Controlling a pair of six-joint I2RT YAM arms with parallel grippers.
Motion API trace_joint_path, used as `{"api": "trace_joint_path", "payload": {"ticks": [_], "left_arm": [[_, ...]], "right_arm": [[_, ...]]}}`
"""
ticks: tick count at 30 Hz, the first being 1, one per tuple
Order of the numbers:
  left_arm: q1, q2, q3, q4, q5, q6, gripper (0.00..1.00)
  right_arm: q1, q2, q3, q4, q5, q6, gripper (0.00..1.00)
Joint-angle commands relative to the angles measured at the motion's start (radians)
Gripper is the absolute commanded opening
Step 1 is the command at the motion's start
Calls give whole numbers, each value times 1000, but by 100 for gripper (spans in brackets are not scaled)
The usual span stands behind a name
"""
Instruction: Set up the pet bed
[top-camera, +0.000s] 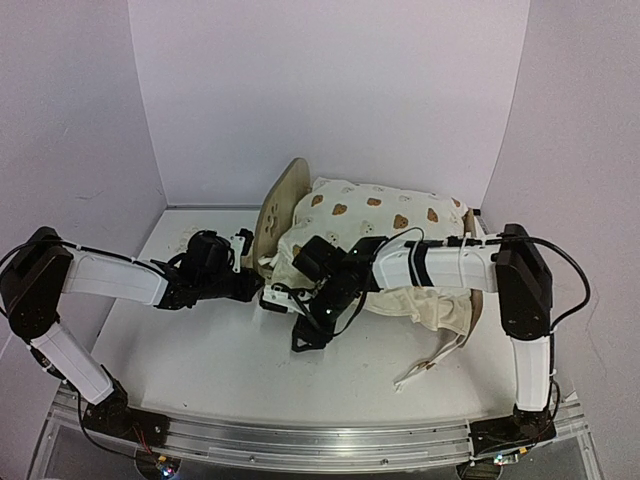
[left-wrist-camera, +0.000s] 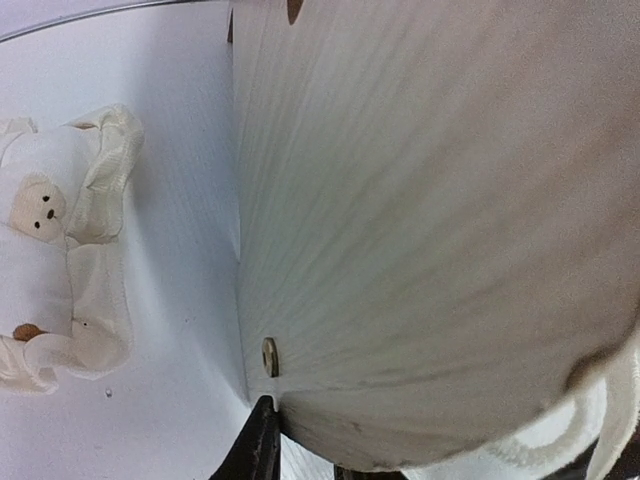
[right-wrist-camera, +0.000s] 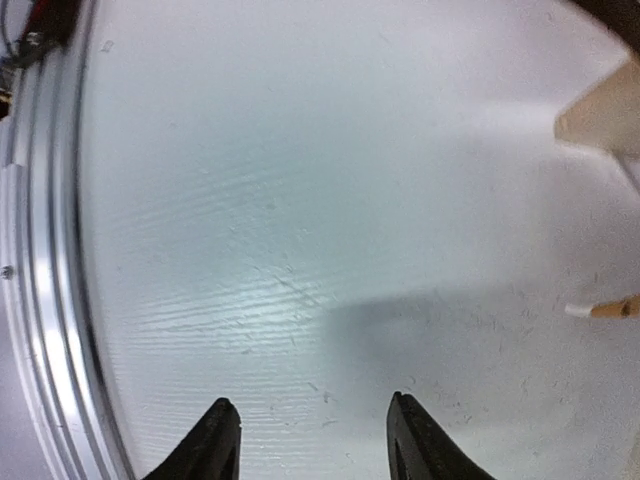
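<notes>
The pet bed (top-camera: 279, 205) lies at the back middle of the table, its light-wood rounded headboard facing left. A large cream bear-print cushion (top-camera: 372, 214) is draped over its frame. My left gripper (top-camera: 244, 264) is at the headboard's lower edge. In the left wrist view the wood panel (left-wrist-camera: 430, 200) fills the middle and right of the frame and my left gripper (left-wrist-camera: 305, 440) has its jaws on either side of the edge, one fingertip (left-wrist-camera: 262, 425) touching the wood. My right gripper (top-camera: 308, 335) hangs in front of the bed. Seen from its own wrist, the right gripper (right-wrist-camera: 308, 402) is open over bare table.
A small cream bear-print pillow (left-wrist-camera: 55, 255) lies left of the headboard, also seen from above (top-camera: 190, 238). Cushion ties (top-camera: 440, 355) trail onto the table at the front right. A wooden bed leg (right-wrist-camera: 600, 115) and a tie end (right-wrist-camera: 605, 310) show beyond the right gripper. A metal rail (right-wrist-camera: 40, 300) edges the table.
</notes>
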Motion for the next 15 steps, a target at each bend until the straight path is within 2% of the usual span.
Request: {"api": "trace_joint_path", "payload": {"ticks": [1, 4, 15], "left_arm": [[15, -26, 56, 71, -4, 0, 17], [15, -31, 54, 69, -2, -6, 16], [15, -46, 42, 69, -1, -9, 14]], "right_arm": [[-11, -79, -78, 218, 292, 7, 56], [-59, -82, -64, 295, 312, 0, 56], [-92, -118, -35, 296, 291, -89, 54]]}}
